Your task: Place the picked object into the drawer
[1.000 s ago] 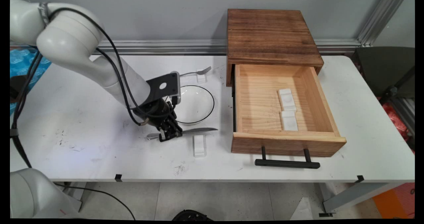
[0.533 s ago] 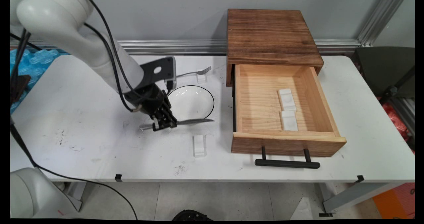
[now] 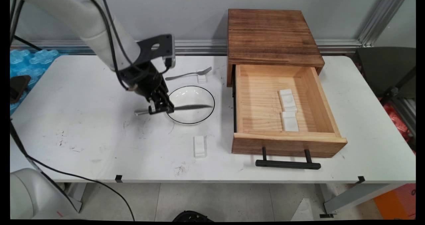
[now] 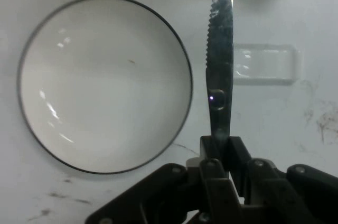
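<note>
— What is held in the gripper (image 3: 160, 110)?
— A knife (image 3: 186, 107) is clamped by its handle, blade level.
— What has changed?
— It has been lifted off the clear rest (image 3: 200, 146) and is now seen across the plate (image 3: 186, 116), above it.

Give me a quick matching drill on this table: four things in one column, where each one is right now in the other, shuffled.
Things:
1. knife
2. fork
3. two white blocks
4. plate

Places:
A. inside the open drawer
B. on the table, under the knife blade
C. clamped in the gripper
D. propped on a small rest behind the plate

Pairs: 1-C, 2-D, 3-A, 4-B
</note>
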